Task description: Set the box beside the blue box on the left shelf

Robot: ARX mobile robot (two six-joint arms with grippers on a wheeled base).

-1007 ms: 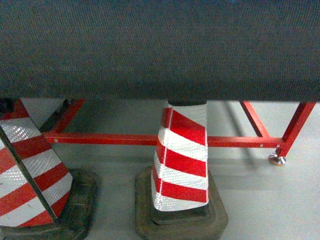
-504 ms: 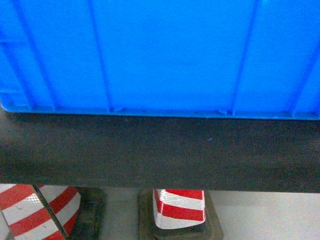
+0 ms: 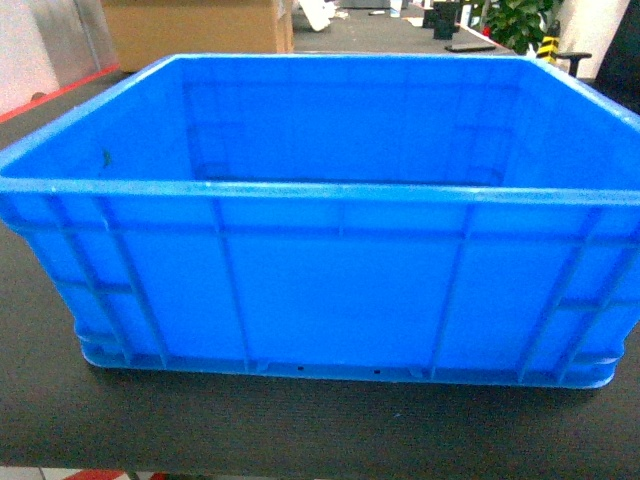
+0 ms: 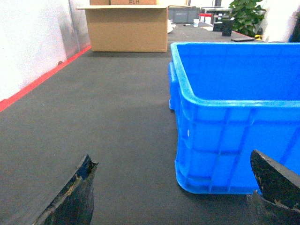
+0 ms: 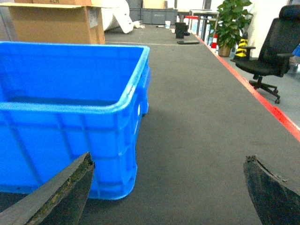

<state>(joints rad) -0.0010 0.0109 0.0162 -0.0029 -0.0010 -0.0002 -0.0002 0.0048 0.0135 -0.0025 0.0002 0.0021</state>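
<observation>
Box [image 3: 330, 290]: blue plastic, smooth, slightly glossy, ribbed walls. Table [image 4: 108, 122]: dark, matt, fine-textured mat. Carton [image 4: 127, 28]: brown cardboard, matt. Fingertips [image 5: 61, 192]: black, worn, rough edges.

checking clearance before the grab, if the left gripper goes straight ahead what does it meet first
Mostly open black mat. The crate sits right of centre, so the right-hand jaw would likely meet its near corner first, while the left-hand jaw's line looks free up to the cardboard box. Depth is unclear.

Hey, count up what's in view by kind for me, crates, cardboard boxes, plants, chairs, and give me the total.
Blue crate: 1
Cardboard box: at least 2
Potted plant: 1
Office chair: 1
Total: at least 5
</observation>
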